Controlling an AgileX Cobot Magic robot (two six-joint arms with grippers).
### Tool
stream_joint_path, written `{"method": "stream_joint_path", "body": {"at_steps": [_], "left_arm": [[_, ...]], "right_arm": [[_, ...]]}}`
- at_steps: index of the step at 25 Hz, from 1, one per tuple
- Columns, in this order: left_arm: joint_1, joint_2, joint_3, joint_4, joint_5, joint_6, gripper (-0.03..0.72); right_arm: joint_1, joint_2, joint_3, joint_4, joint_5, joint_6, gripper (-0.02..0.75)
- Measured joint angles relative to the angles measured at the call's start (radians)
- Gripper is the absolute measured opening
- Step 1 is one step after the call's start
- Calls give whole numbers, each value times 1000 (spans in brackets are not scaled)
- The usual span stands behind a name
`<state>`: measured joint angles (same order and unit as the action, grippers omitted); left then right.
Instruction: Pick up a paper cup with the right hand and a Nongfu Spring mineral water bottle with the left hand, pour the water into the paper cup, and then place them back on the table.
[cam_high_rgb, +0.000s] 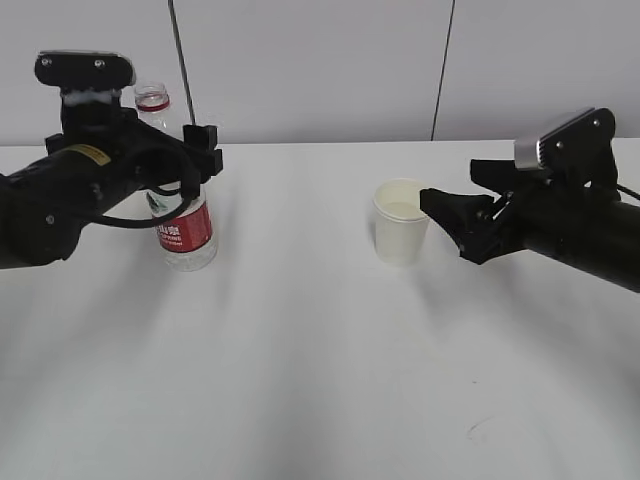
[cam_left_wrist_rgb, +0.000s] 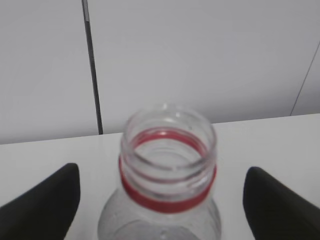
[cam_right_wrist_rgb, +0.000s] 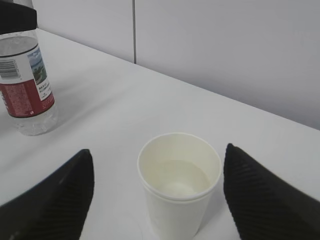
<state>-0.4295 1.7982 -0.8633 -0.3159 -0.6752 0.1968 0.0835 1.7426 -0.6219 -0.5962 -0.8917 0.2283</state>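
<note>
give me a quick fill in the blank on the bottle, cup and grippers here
1. The bottle stands on the table with no ____ on its neck.
2. The cup sits between the open fingers of the ____ gripper.
3. The bottle's label is mostly ____ in colour.
4. The left gripper is ____, with a gap on each side of the bottle.

Missing words: cap; right; red; open

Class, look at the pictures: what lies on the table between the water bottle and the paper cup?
Nothing: the exterior view shows only bare white table between the water bottle and the paper cup; the right wrist view agrees.
</note>
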Motion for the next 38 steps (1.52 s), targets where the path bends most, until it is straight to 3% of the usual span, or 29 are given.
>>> {"method": "stream_joint_path", "body": {"at_steps": [14,19,23,30,38], "left_arm": [[0,-207,0,-11,98,76,593],[0,-233,-76,-32,266,90,593],[15,-233,-224,-31,499,128,593],[102,-233,-510,-4,815,130,593],[279,-234,-756,194,1275,112,592]], "right_arm": [[0,-102,-42,-16,68,122,596],[0,-141,-133,-65,144,242,596],[0,-174,-246,-230,245,396,595],[0,-218,-467,-598,509,833,595],[0,-274,-533,-950,590,1208,595]]}}
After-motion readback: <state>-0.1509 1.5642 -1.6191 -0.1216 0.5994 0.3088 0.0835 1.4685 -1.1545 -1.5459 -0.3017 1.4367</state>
